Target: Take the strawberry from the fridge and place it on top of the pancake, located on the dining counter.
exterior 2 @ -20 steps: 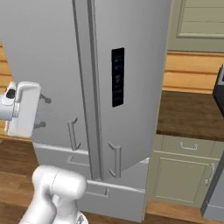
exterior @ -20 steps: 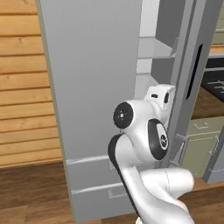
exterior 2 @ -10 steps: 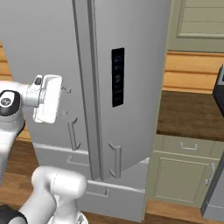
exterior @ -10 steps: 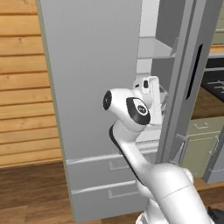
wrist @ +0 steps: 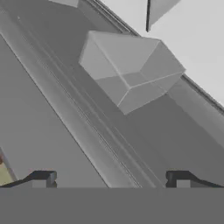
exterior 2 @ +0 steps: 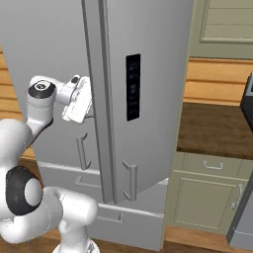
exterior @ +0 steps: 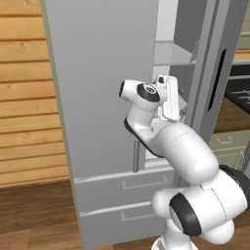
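Pale grey door panels close in on both sides of the pincer (wrist: 109, 177), whose two dark tips stand apart with nothing between them. Its white hand sits at the gap between the fridge (exterior: 102, 97) doors, pointing into the opening. Just ahead of the tips runs a long grey door edge, and beyond that a boxy grey door bin (wrist: 131, 72) juts out against the white inner wall. Higher and farther in, a grey-white shelf (exterior: 173, 53) shows through the gap. The strawberry cannot be made out anywhere ahead of the pincer, so its exact place inside is unclear; the dining worktop lies outside these views.

Judging by this, the step in hand is pushing the right fridge door further open from its inner side. Doing it well probably means bringing the hand against the inside of the right door (exterior 2: 148, 94) and sweeping it outward until the gap is wide.
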You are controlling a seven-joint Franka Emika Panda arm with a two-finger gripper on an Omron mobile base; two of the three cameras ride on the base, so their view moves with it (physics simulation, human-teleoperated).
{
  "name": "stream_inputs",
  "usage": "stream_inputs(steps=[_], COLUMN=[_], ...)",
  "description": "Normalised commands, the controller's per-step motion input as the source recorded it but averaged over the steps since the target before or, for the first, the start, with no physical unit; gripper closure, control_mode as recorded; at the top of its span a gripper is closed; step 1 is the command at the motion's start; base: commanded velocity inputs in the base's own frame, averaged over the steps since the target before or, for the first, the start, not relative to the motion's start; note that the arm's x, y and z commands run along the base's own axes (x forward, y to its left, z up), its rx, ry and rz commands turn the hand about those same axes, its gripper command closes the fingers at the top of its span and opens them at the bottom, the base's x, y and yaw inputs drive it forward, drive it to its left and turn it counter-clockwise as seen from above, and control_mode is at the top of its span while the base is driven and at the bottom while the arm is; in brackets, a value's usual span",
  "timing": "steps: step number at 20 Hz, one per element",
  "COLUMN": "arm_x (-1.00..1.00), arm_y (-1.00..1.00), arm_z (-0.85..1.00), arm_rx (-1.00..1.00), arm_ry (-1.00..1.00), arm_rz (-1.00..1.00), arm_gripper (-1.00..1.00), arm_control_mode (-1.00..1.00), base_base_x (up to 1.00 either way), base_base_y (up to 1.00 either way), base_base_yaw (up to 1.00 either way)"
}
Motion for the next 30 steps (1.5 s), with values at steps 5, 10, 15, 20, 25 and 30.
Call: stream_inputs(steps=[5, 10, 15, 20, 25, 30], arm_x=[-0.29, -0.91, -0.48, -0.15, 0.00, -0.08], arm_y=[-0.91, -1.00, -1.00, -1.00, -0.60, 0.39], arm_z=[0.00, 0.00, 0.00, 0.00, 0.00, 0.00], arm_rx=[0.00, 0.00, 0.01, 0.01, 0.00, 0.00], arm_ry=[0.07, 0.00, 0.00, 0.00, 0.00, -0.01], arm_rz=[-0.15, -0.19, -0.14, -0.06, 0.00, 0.12], arm_gripper=[-1.00, -1.00, -1.00, -1.00, -1.00, -1.00], arm_control_mode=[-1.00, -1.00, -1.00, -1.00, -1.00, -1.00], base_base_x=[0.00, 0.00, 0.00, 0.00, 0.00, 0.00], base_base_y=[0.00, 0.00, 0.00, 0.00, 0.00, 0.00], base_base_yaw=[0.00, 0.00, 0.00, 0.00, 0.00, 0.00])
